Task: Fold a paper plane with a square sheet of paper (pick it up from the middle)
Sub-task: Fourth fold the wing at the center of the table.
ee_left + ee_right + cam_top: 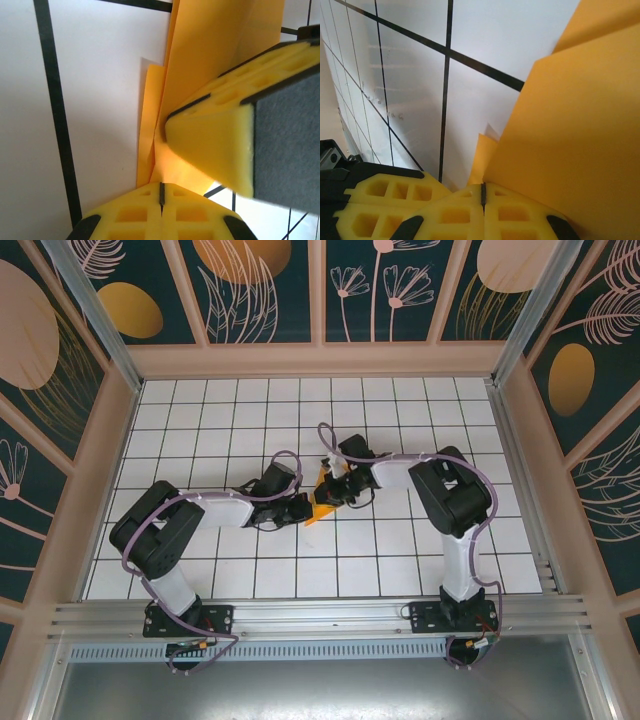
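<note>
left hand (161, 197) closed, pinching folded orange paper (210, 55) | right hand (482, 195) closed, pinching same paper | over gridded table (100, 75)

The paper (322, 502) is plain bright orange. The table (400, 570) is white, ruled by thin black lines into a grid of squares. The left gripper (161, 200) and right gripper (482, 200) are black with yellow fingers. The arms (215, 510) are black and white, with purple cables (285, 455). The walls (260, 290) are dark teal with dull-orange and peach ovals and pale outlined flowers.
</note>
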